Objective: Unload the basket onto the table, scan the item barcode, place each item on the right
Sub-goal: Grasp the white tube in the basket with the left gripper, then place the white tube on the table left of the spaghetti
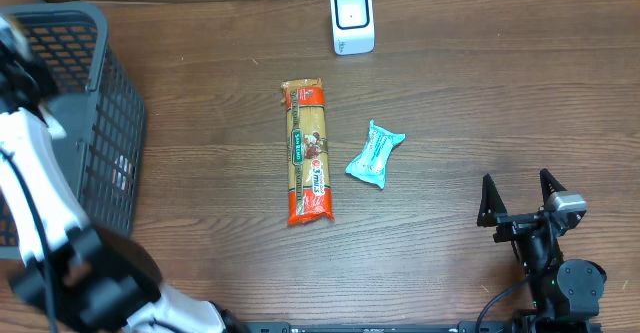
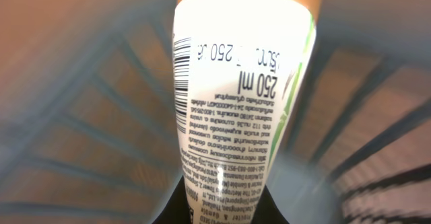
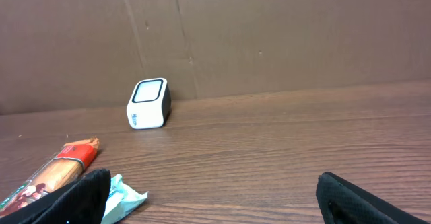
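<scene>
Clamping a white bottle (image 2: 236,103), the left gripper (image 2: 225,214) is closed; right gripper (image 1: 516,181) gapes empty.

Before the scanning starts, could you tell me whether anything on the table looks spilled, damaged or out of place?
Nothing stands out: the pasta packet and teal snack packet lie flat and look intact, and the scanner stands upright.

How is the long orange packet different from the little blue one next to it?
The orange packet is long and thin; the blue packet is short and stubby. The orange packet lies straight, one end toward the white scanner; the blue packet lies slanted. Both rest flat on the wooden table, not touching.
</scene>
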`<action>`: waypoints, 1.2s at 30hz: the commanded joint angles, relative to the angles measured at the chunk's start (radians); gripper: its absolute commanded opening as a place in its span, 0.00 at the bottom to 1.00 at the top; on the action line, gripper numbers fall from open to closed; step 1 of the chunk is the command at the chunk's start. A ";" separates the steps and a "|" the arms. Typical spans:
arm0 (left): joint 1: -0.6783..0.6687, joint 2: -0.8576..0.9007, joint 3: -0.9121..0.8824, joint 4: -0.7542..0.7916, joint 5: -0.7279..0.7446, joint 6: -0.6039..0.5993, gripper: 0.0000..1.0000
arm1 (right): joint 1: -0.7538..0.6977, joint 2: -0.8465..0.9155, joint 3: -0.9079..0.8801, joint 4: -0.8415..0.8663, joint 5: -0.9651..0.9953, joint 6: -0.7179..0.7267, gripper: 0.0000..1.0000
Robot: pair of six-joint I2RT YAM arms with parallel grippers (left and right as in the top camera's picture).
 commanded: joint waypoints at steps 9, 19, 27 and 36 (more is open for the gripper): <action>-0.417 -0.333 0.062 -0.393 0.179 -0.189 0.04 | 0.005 -0.009 -0.011 0.003 -0.001 -0.001 1.00; -0.760 -0.069 -0.347 -0.373 0.125 -0.492 0.04 | 0.005 -0.009 -0.011 0.003 0.000 -0.001 1.00; -0.817 0.167 -0.453 -0.261 0.083 -0.595 0.04 | 0.005 -0.009 -0.011 0.003 0.000 -0.001 1.00; -0.815 0.214 -0.434 -0.254 0.100 -0.584 1.00 | 0.005 -0.009 -0.011 0.003 0.000 -0.001 1.00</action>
